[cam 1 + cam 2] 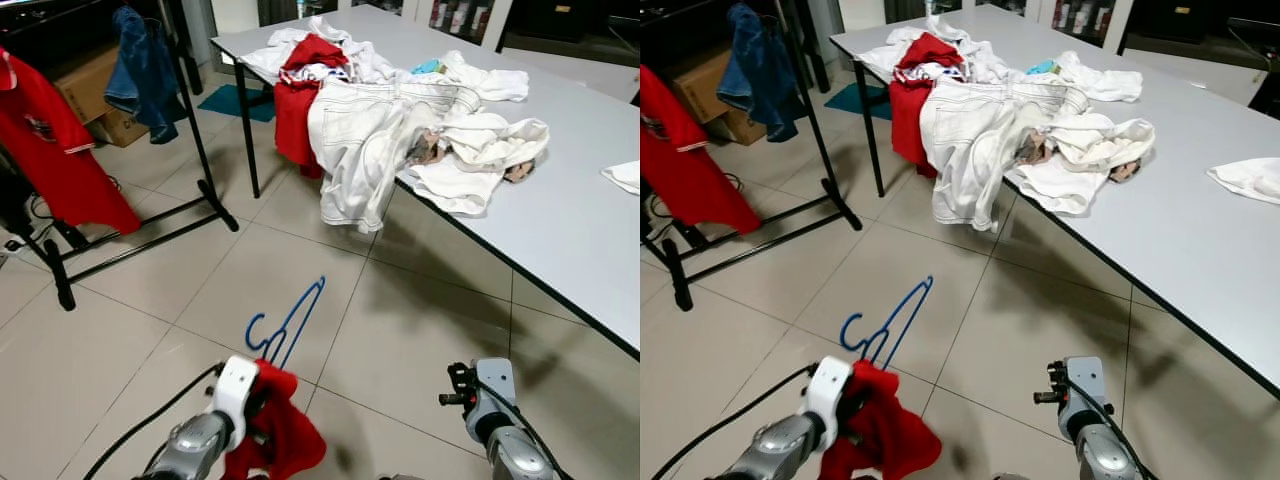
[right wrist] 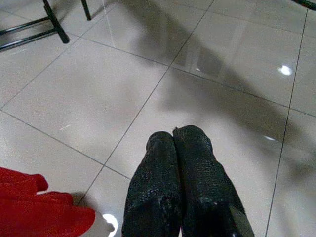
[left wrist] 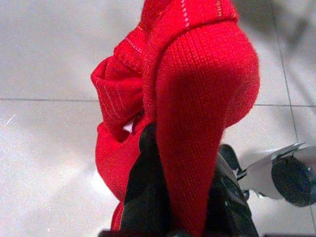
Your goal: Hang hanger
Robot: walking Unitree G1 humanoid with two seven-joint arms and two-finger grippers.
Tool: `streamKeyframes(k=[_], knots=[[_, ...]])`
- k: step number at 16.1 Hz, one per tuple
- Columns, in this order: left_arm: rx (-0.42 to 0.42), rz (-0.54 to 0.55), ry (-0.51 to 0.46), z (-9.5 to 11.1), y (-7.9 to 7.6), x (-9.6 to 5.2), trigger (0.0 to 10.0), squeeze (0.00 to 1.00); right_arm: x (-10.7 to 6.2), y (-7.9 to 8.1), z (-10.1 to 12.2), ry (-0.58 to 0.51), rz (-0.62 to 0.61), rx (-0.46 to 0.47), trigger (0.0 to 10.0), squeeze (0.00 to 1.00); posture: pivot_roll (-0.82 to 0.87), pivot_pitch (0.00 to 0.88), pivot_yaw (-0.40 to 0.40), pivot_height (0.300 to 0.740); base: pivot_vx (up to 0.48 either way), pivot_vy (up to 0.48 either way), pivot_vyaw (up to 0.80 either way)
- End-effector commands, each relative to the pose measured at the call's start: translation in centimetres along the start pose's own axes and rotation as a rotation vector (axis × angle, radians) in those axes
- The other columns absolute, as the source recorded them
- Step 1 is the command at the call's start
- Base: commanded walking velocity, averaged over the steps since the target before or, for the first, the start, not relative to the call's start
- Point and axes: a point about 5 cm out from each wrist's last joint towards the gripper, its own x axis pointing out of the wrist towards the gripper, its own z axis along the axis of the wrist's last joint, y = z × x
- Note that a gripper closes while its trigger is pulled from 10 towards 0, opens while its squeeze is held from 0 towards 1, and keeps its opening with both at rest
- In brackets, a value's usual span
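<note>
A blue wire hanger [image 1: 290, 320] juts forward over the tiled floor, its hook pointing toward the rack. A red knit garment [image 1: 282, 432] is bunched on its near end. In the left wrist view my left gripper [image 3: 185, 148] is shut on that red garment [image 3: 197, 74], whose cloth covers most of the black fingers [image 3: 145, 192]. My right gripper [image 2: 174, 136] hangs low on the right over bare tiles, shut, with nothing in it. The black clothes rack [image 1: 205, 150] stands ahead on the left, a red shirt [image 1: 55, 150] and a denim jacket [image 1: 142, 70] hanging from it.
A long grey table [image 1: 560, 230] runs along the right, piled with white and red clothes [image 1: 390, 120] that droop over its edge. Cardboard boxes [image 1: 95, 95] sit behind the rack. Open tiled floor lies between me and the rack's black feet [image 1: 60, 275].
</note>
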Motion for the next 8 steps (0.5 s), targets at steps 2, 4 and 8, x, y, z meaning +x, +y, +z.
streamKeyframes(k=[2, 4, 8], knots=[[0.01, 0.013, -0.006, 0.1, 0.5, -0.2, 10.0, 0.0, 0.2, 0.4, 0.1, 0.006, 0.019, -0.007, 10.0, 0.0, -0.08, 0.0, 0.03, 0.74, 0.0, 0.0, 0.0], [0.014, 0.014, -0.018, 0.4, 0.5, -0.1, 10.0, 0.0, 0.2, 0.6, 0.1, 0.004, 0.026, -0.006, 10.0, 0.0, -0.08, 0.0, 0.029, 0.74, 0.0, 0.0, 0.0], [0.246, -0.022, -0.136, 4.4, 1.7, 0.2, 10.0, 0.0, 0.0, 0.2, 0.1, -0.003, 0.019, -0.023, 10.0, 0.0, -0.1, 0.0, 0.032, 0.74, 0.0, 0.0, 0.0]])
